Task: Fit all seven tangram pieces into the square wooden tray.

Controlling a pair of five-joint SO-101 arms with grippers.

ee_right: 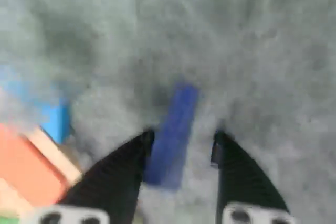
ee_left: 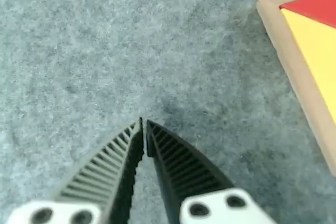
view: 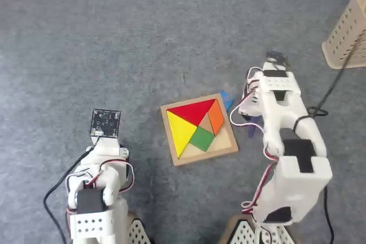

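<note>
Blue wooden piece lies flat on carpet near the wooden tray, between the right gripper's spread jaws. It is probably light, stiff and thin, so pinch its long edges. Left gripper is clenched and empty.

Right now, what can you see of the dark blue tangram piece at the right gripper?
The dark blue tangram piece looks like a narrow, straight-edged slab of solid blue; blur hides its material. It sits on the grey carpet, outside the wooden tray, between the open fingers of the right gripper. It is close against one finger and clear of the other; whether it touches cannot be told. From above, the arm mostly hides it.
</note>
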